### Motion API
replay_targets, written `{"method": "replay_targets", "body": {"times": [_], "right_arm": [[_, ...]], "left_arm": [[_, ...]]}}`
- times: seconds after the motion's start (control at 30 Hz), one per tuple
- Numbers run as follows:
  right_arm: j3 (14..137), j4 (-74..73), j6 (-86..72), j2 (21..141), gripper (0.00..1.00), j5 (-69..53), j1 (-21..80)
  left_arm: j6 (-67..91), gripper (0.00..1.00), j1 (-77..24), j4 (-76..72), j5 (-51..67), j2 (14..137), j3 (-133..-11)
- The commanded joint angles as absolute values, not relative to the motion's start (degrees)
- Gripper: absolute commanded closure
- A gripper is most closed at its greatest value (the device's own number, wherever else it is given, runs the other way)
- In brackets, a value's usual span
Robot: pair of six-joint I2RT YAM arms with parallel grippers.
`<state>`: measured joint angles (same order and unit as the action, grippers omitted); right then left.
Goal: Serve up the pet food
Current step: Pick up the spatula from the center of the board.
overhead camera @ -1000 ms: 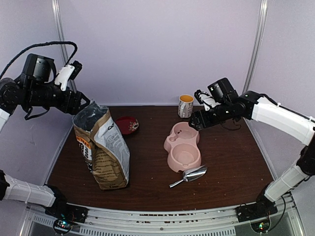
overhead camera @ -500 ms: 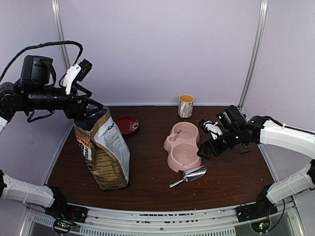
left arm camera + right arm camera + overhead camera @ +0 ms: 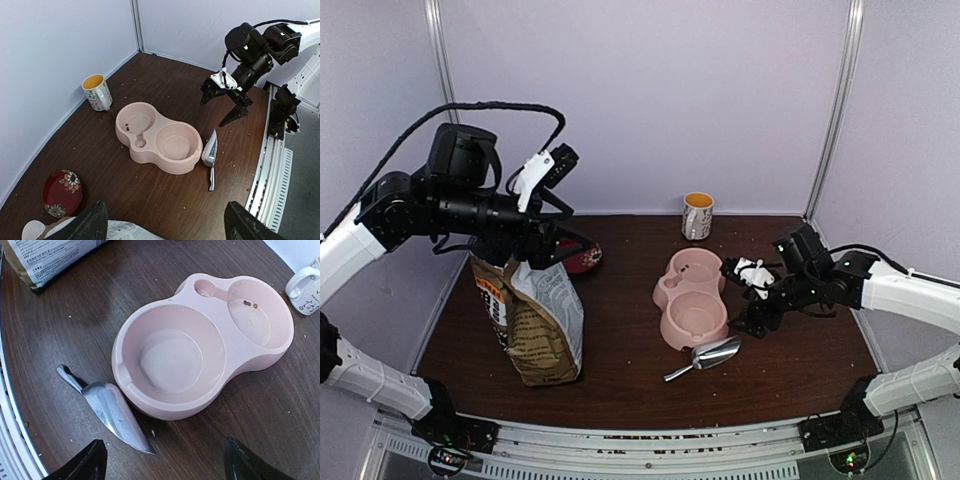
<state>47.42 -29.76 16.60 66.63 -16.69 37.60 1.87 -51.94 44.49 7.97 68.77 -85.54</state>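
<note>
Both arms have swung in: the left gripper (image 3: 552,243), fingers apart, hangs just above the soft, floppy bag (image 3: 535,310) at the near left where the loose, rolly pet food hides, and the right gripper (image 3: 760,318), also apart, nears the hard scoop (image 3: 710,355), best held by its thin handle.

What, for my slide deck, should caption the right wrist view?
Open right end effector poised over a scoop lying beside a nearly empty pink double bowl on the table.

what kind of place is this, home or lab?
Likely a lab robot cell, not a home: plain pale panel walls, a metal rail along the table edge nearest the arms, and staged props: a pink double bowl and a pet food bag.
</note>
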Motion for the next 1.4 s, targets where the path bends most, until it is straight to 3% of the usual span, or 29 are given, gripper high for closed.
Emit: {"method": "replay_targets", "body": {"times": [0.0,0.23,0.37,0.6,0.77,1.0,1.37], "right_arm": [[45.74,-27.39,24.07,65.29,0.18,-13.93,37.89],[47.63,-17.32,2.20,62.25,0.15,-1.58,34.30],[57.90,-26.39,-15.17,62.81,0.15,8.77,33.77],[66.89,-31.05,-39.03,59.45,0.14,11.86,33.66],[72.04,-36.74,-56.43,57.10,0.00,17.70,33.92],[83.08,-54.60,-66.22,60.13,0.00,24.89,33.93],[92.17,-63.75,-70.97,61.35,0.00,28.68,33.93]], "left_arm": [[2.32,0.18,-54.07,37.15,9.63,72.48,-84.30],[-0.18,0.28,-60.74,33.29,-1.78,85.57,-85.26],[0.34,0.29,-62.80,29.27,-1.74,92.88,-86.42],[-1.72,0.33,-67.53,27.03,-5.14,105.45,-92.60],[-1.11,0.34,-68.18,27.19,-3.50,112.56,-97.30],[-1.76,0.35,-69.03,31.27,-4.99,122.28,-106.01],[-4.90,0.35,-71.05,38.11,-7.72,132.42,-116.45]]}}
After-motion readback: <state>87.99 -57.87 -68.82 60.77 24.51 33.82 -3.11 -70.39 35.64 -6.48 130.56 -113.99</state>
